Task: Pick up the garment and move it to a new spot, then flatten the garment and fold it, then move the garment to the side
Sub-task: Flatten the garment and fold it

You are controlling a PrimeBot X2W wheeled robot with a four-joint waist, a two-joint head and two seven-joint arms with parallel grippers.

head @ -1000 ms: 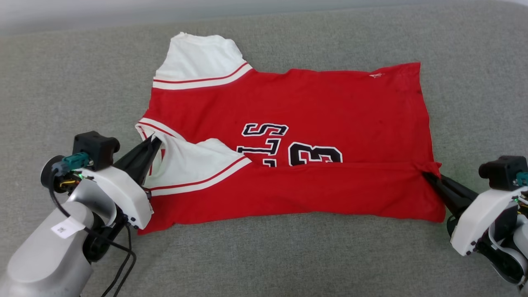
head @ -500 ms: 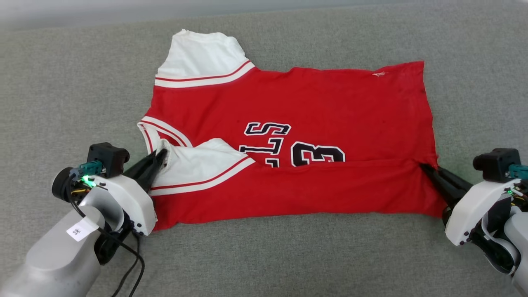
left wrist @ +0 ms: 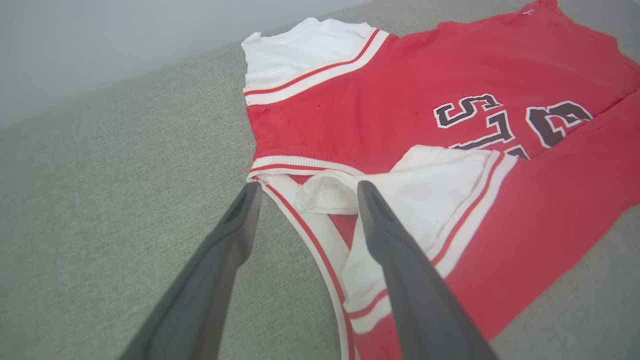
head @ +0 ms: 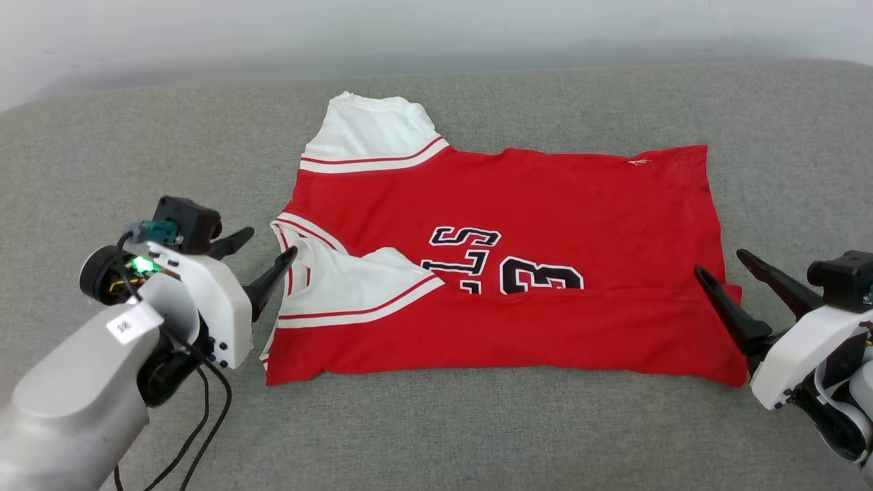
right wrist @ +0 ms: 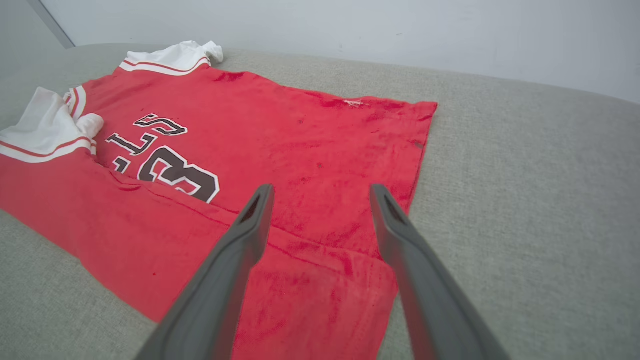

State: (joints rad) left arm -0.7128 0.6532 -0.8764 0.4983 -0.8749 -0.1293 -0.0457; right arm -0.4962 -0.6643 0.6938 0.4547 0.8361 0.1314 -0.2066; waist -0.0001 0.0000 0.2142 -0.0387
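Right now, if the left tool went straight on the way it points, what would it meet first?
Most likely the garment: the open left tool points at its striped neck trim and the folded-in white sleeve. Height above the cloth is unclear, so contact could come farther in.

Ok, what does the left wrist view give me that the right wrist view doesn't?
Left wrist view: the left hand, open, its fingers either side of the striped neck trim of the shirt, with the folded-in white sleeve close up.
Right wrist view: the right hand, open, above the folded hem corner, plus the full hem edge.
Both: the red shirt lying partly folded on the grey cushion, its black lettering, the far white sleeve and the pale wall behind.
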